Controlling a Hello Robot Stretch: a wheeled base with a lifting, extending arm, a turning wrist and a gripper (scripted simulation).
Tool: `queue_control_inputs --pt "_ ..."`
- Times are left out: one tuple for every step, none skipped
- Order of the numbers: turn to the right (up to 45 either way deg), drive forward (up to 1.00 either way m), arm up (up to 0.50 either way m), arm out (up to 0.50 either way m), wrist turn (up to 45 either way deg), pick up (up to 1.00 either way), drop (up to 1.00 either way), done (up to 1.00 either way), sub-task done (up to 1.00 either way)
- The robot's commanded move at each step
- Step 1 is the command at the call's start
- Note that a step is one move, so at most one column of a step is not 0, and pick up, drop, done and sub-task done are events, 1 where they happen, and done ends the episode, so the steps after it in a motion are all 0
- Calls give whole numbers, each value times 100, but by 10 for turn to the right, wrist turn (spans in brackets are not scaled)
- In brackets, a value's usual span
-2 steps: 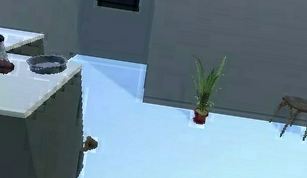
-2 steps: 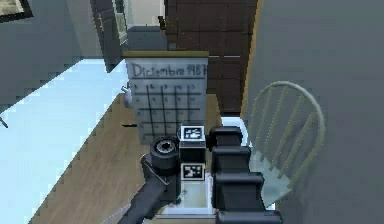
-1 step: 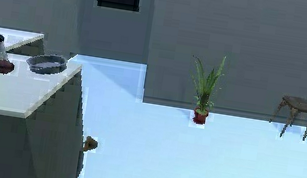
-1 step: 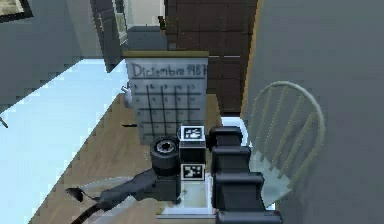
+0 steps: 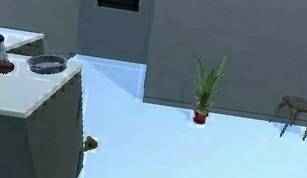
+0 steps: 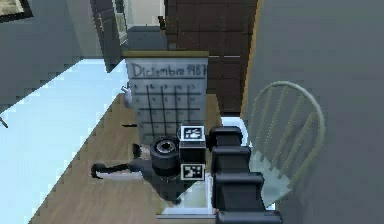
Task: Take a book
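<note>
The task looks hardly begun: the gripper [image 6: 102, 171] holds nothing over the wooden table [image 6: 85, 150], and the only book-like thing, a white gridded board [image 6: 168, 100], stands just beyond it.

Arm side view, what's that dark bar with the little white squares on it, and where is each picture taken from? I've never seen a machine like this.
This is a wheeled robot with one reaching arm, drawn by a simulator. The forward view looks ahead from the robot: a white countertop carries a dark round pan, and a green potted plant and a small round dark stool stand on the pale floor. The arm side view looks out sideways. There the dark square arm bar reaches over a brown wooden tabletop. Its end effector, left of the white marker squares, holds nothing; bare wood lies behind it. Farther out stands a white upright board with a grid, and a white spindle-back chair is at the right.
</note>
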Motion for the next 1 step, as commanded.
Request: queue_control_inputs --pt "0 0 0 0 360 0 0 0 0"
